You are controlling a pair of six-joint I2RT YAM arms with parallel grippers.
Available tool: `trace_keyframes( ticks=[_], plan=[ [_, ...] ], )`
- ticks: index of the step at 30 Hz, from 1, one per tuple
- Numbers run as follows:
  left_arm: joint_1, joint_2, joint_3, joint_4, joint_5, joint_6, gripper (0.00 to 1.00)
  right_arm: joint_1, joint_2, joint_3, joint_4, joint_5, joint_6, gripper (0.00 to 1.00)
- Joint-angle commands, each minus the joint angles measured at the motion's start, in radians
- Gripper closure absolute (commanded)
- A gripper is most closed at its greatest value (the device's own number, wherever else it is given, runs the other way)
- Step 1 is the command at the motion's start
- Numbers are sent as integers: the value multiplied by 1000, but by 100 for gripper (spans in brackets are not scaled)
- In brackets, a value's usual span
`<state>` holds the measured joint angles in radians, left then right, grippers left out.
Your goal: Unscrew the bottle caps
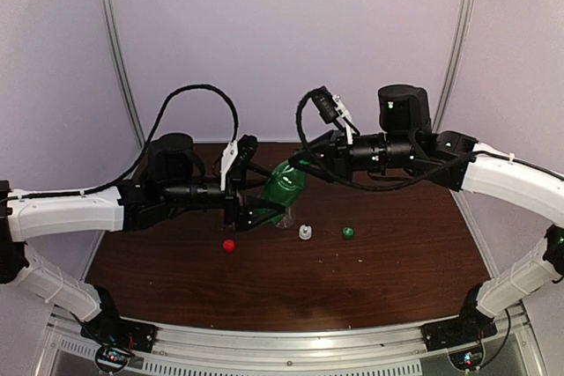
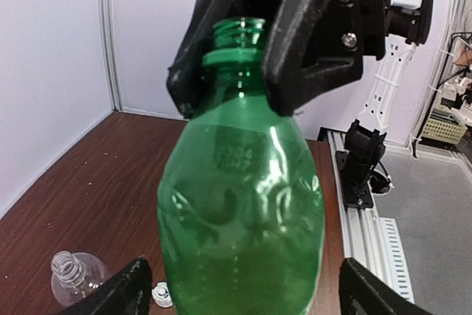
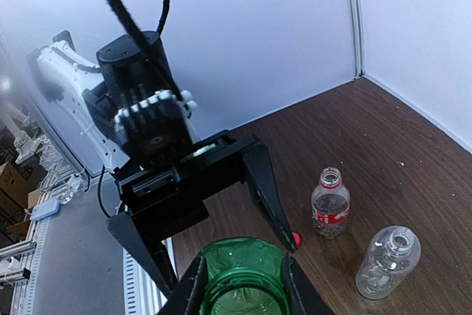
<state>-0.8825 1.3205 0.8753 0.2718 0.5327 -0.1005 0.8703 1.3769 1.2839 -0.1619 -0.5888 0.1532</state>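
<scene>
- My right gripper: matt black plastic.
- Green bottle: glossy translucent plastic.
- Table: smooth, dark wood-look top.
- Clear bottle, at my four o'clock: glossy plastic.

Soft, even light is falling.
Highlights are streaking the green bottle; glare is blooming at eleven o'clock, right wrist view.

The green bottle is translucent green all over. The table is dark reddish-brown wood grain. The red cap is bright red, the white cap whitish, the green cap deep green. The labelled bottle is clear with a red band; the unlabelled bottle is plain clear
</scene>
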Motion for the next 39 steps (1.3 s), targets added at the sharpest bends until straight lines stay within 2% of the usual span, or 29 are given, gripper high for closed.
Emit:
trace_keyframes(
  ticks=[1,13,21,29,39],
  plan=[
    [7,-33,-5,46,-66,-4,3,-28,-67,-15,-60,126,-17,100],
    [7,-72,-12,-2,-159,10,2,-201,-95,-34,-244,542,-49,100],
    [7,-97,-16,-30,-275,14,3,-272,74,-21,-205,572,-66,100],
    [7,-105,-18,-48,-304,20,2,-280,237,4,-165,584,-82,99],
    [7,-120,-20,-69,-335,33,2,-284,312,-18,-134,580,-84,94]
  ],
)
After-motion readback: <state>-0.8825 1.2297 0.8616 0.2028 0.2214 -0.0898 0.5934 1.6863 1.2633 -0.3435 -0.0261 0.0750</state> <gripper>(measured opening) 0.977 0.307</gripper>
